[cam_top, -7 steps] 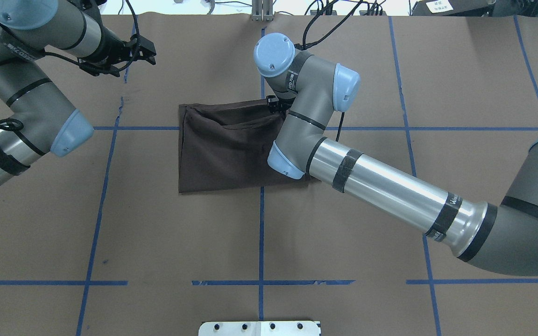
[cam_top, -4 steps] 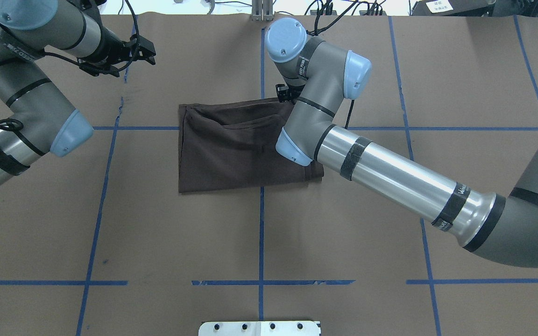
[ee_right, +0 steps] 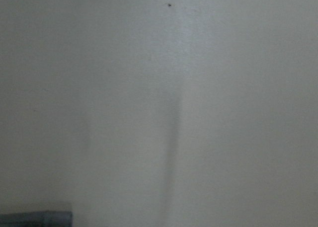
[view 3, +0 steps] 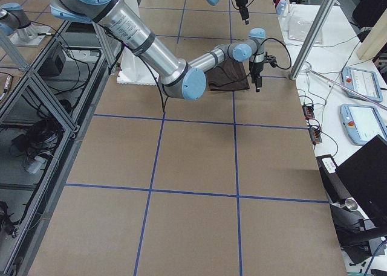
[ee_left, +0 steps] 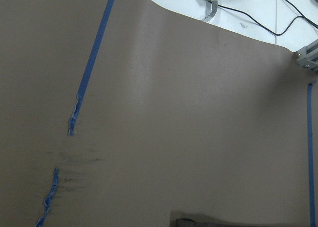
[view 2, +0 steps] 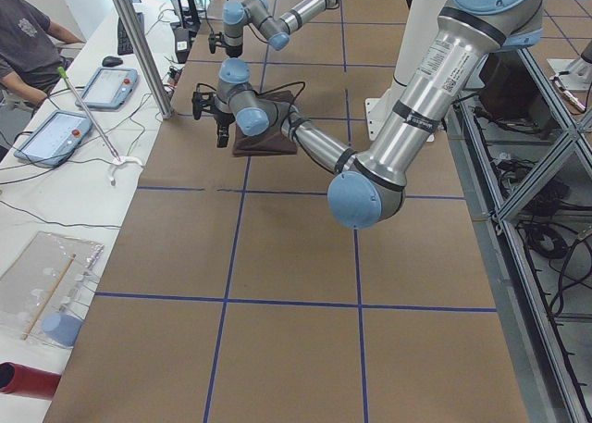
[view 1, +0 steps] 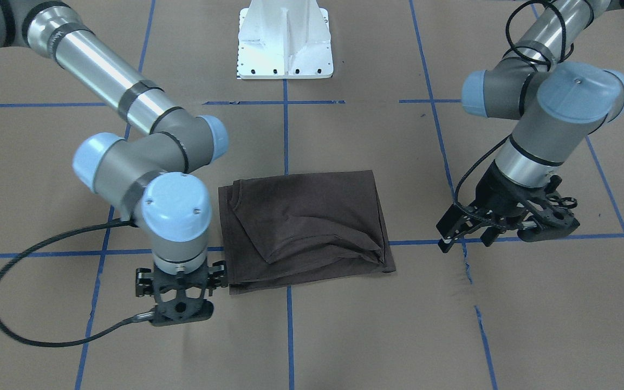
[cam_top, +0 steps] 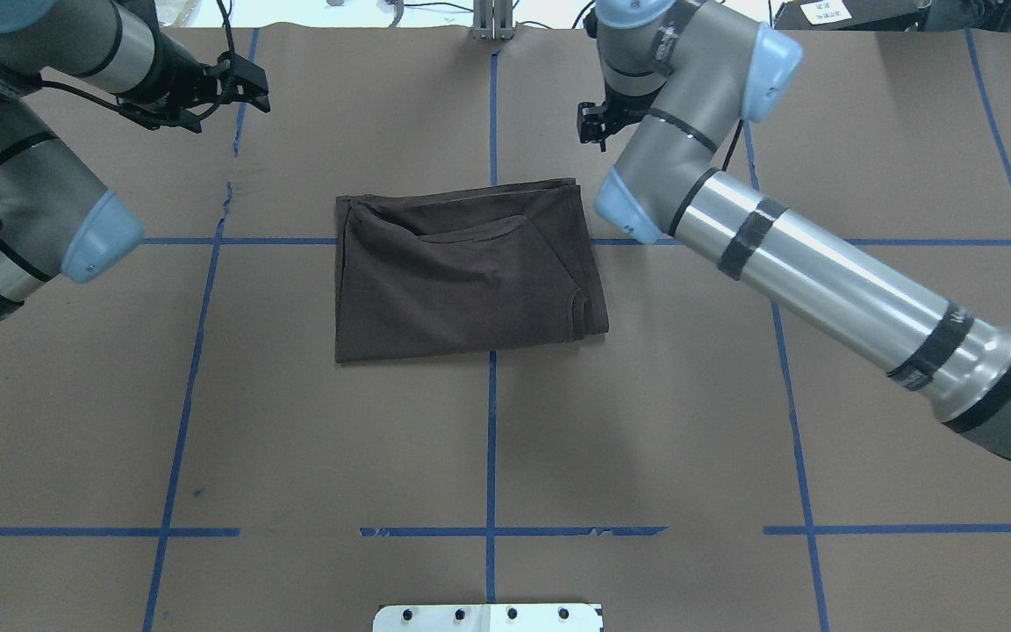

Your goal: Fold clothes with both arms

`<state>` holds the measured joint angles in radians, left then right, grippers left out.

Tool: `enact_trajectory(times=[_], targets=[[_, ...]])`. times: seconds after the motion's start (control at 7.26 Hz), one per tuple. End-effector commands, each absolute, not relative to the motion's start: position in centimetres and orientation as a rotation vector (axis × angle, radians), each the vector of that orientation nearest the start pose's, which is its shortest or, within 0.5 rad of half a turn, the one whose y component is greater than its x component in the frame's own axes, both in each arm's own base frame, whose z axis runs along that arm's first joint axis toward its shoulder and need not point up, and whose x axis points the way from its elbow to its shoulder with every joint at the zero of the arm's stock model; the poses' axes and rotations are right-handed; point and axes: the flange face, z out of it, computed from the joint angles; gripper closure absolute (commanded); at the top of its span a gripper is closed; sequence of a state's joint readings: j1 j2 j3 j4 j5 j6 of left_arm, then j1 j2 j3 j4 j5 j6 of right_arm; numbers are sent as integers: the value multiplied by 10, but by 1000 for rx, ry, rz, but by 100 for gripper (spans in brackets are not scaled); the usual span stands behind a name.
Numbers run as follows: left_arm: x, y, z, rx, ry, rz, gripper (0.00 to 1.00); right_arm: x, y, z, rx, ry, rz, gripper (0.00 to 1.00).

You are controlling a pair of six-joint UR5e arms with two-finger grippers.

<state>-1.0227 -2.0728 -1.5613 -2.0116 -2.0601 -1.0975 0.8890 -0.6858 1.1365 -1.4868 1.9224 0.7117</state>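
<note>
Left wrist-mounted, unlike right: T-shirt (ee_left: pixel 238 223) edge

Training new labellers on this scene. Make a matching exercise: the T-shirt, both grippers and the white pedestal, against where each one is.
Things:
1. T-shirt
2. left gripper
3. right gripper
4. white pedestal

Places:
A. at the robot's edge of the table
B. close by a corner of the shirt, off the cloth
C. folded, lying at the table's middle
D. near the torn tape, well away from the shirt

Pairs: 1-C; 2-D; 3-B; 4-A
</note>
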Motion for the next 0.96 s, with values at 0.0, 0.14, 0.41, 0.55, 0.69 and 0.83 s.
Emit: enact_trajectory(times=[0.0, 0.14, 0.41, 0.55, 0.69, 0.83], targets=[[164, -621, 403, 380, 888, -81, 0, -261, -687, 378, 169, -715, -118, 0], [103, -609, 445, 446, 814, 40, 0, -163, -680, 437, 182, -722, -159, 0], [-3, -584, 522, 492, 622, 334, 0, -19, -633, 549, 157, -752, -217, 0], [-41, -578, 536, 456, 576, 395, 0, 25, -614, 576, 146, -740, -252, 0], [-63, -571, 541, 444, 566, 387, 0, 75, -586, 609, 85, -742, -206, 0], [-62, -562, 552, 434, 566, 379, 0, 77, -566, 625, 54, -739, -177, 0]])
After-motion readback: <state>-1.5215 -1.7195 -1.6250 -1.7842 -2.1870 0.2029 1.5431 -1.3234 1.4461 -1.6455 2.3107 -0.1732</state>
